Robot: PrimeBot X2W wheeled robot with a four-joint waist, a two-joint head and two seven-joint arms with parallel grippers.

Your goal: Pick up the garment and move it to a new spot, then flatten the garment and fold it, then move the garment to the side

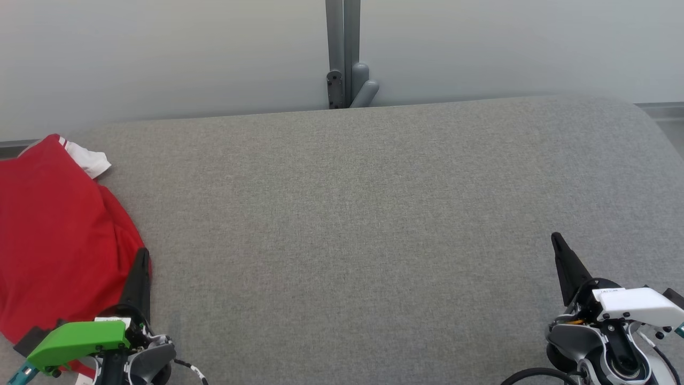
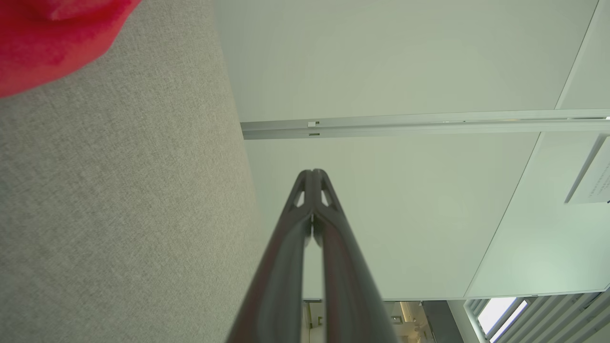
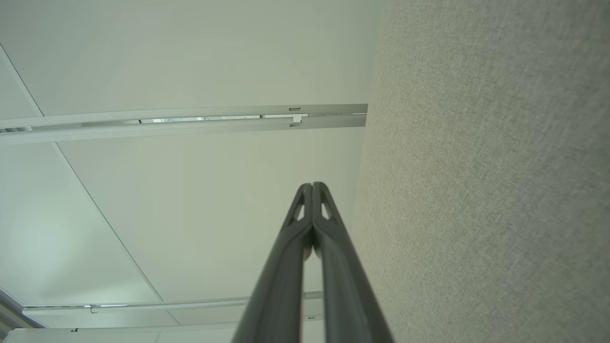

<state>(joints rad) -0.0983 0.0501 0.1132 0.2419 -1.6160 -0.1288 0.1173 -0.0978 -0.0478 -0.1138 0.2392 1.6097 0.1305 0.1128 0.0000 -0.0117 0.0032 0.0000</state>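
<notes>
- Found the garment (image 1: 53, 240) heaped at the far left of the grey padded surface (image 1: 347, 214), with a white sleeve poking out at its far end and its left part cut off by the picture edge.
- Noted the left gripper (image 1: 142, 255) pressed fully closed on nothing, just beside the red cloth's right hem.
- Noted the right gripper (image 1: 557, 239) likewise closed and empty, well apart from the cloth on the opposite side.
- Judged a slide off the left rim possible under a careless tug, given so little surface showing beyond the heap.
- Feared a pinch of one layer only, with the rest trailing twisted.
- Expected a long cross-reach for the right arm, risking a clash with the left.
- Counted the surface's bare middle as free room, with the grey post (image 1: 344, 53) and pale wall (image 1: 160, 53) behind and out of the way.
</notes>
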